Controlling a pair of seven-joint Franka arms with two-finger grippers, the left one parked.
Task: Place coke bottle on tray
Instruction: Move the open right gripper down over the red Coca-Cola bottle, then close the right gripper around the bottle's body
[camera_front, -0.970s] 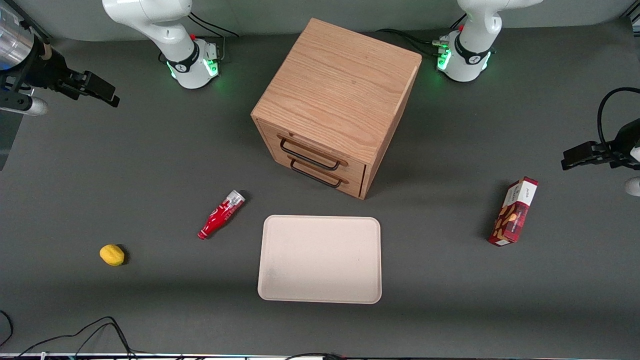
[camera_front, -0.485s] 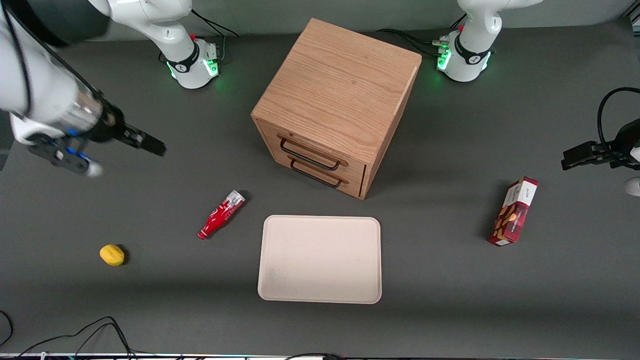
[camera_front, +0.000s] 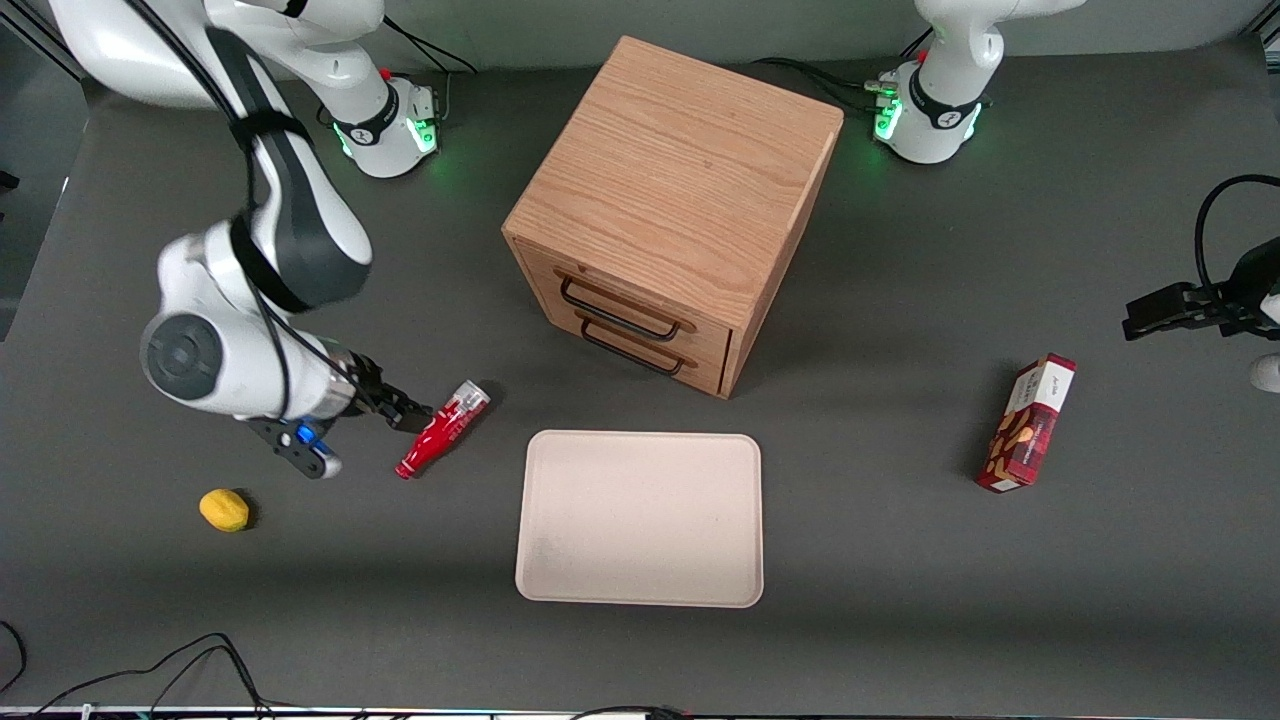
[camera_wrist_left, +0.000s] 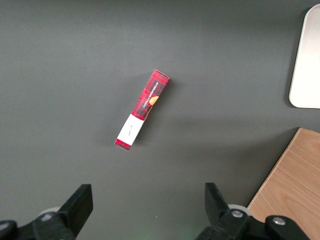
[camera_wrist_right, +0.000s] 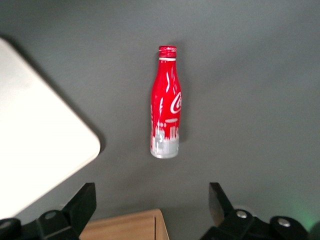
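The coke bottle (camera_front: 443, 428) lies on its side on the dark table, cap end nearer the front camera, silvery base toward the cabinet. It also shows in the right wrist view (camera_wrist_right: 166, 107), whole and untouched. The beige tray (camera_front: 640, 520) lies flat beside it, toward the parked arm's end, with nothing on it; a corner of the tray shows in the right wrist view (camera_wrist_right: 35, 135). My right gripper (camera_front: 405, 412) hangs above the table just beside the bottle, on the working arm's side. Its fingers are wide open and hold nothing (camera_wrist_right: 150, 202).
A wooden drawer cabinet (camera_front: 670, 200) stands farther from the front camera than the tray; its corner shows in the right wrist view (camera_wrist_right: 125, 227). A yellow lemon (camera_front: 224, 509) lies toward the working arm's end. A red snack box (camera_front: 1027, 423) lies toward the parked arm's end.
My right arm has swung in from the working arm's end of the table and come down next to the bottle. The bottle and tray have not moved.
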